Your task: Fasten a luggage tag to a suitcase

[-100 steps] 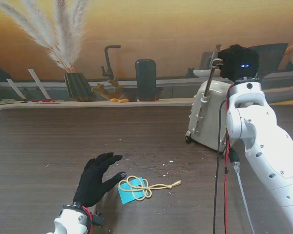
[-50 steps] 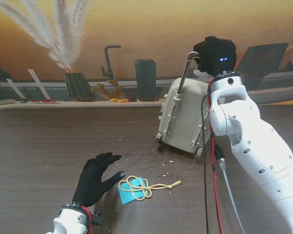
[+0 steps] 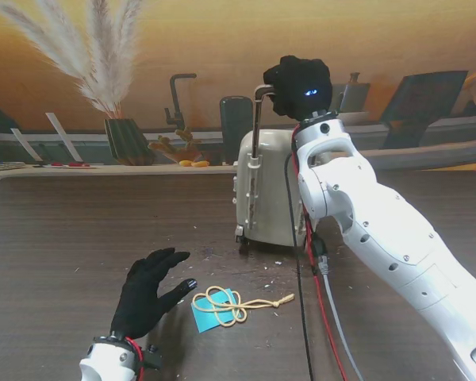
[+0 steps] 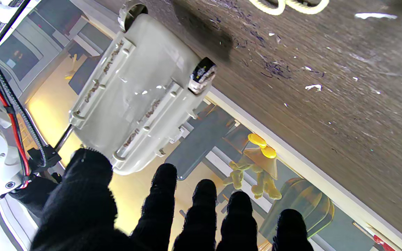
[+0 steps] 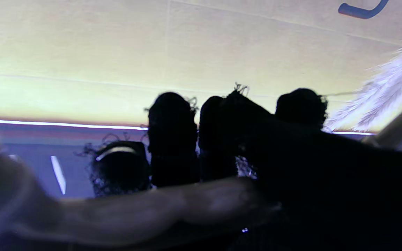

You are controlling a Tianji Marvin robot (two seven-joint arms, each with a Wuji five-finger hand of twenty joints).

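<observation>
While the suitcase (image 3: 263, 186) is stood upright on the table (image 3: 55, 230), its handle (image 3: 262, 91) is gripped by the right hand (image 3: 297, 83). Beside the spread, empty fingers (image 3: 168, 258) of the left hand (image 3: 143, 298), the tag (image 3: 210, 315) is laid.

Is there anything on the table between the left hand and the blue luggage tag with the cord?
Nothing visible stands in the way. The left hand is open just left of the luggage tag, with only bare table between its fingers and the tag. The suitcase, held by the right hand, stands farther from me.
</observation>
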